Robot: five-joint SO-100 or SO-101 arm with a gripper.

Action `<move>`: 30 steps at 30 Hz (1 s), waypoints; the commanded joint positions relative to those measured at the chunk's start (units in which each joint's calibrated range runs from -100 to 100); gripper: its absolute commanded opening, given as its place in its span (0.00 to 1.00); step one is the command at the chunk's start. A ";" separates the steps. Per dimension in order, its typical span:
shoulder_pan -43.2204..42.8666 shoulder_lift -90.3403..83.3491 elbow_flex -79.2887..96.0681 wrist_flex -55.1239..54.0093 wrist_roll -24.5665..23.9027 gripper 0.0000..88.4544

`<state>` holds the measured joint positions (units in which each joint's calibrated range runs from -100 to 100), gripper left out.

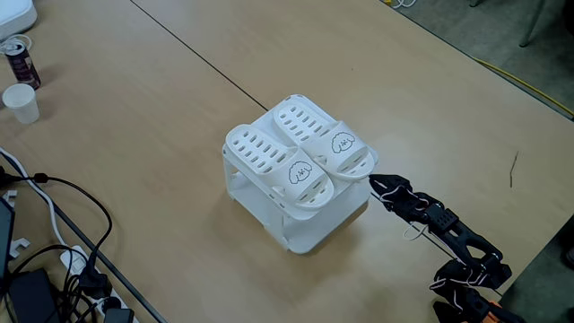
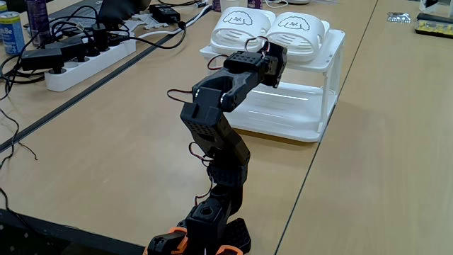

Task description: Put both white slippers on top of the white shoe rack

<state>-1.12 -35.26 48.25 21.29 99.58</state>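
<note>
Both white slippers lie side by side on the flat top of the white shoe rack [image 1: 316, 226], toes pointing toward the arm. In a fixed view one slipper [image 1: 276, 167] is nearer the camera and the other slipper [image 1: 325, 141] sits behind it. From the other side, a fixed view has one slipper [image 2: 237, 27] at left, its partner [image 2: 297, 30] at right, and the rack [image 2: 315, 106] beneath them. My black gripper [image 1: 375, 179] is just off the toe of the far slipper, its fingers drawn to a point and holding nothing. It hangs in front of the slippers as the gripper [image 2: 274, 65].
A drink can [image 1: 20, 61] and a paper cup [image 1: 21, 103] stand at the far left. Cables [image 1: 54, 224] and a power strip [image 2: 85, 60] crowd one side of the table. The table edge runs close behind the arm base [image 1: 471, 287].
</note>
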 commanded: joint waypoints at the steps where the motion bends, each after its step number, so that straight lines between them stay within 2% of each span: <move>1: -0.03 0.21 -5.26 -0.75 0.42 0.01; 30: -0.19 7.45 -11.13 -0.75 0.42 0.01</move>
<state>-1.12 -26.85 40.79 21.29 99.58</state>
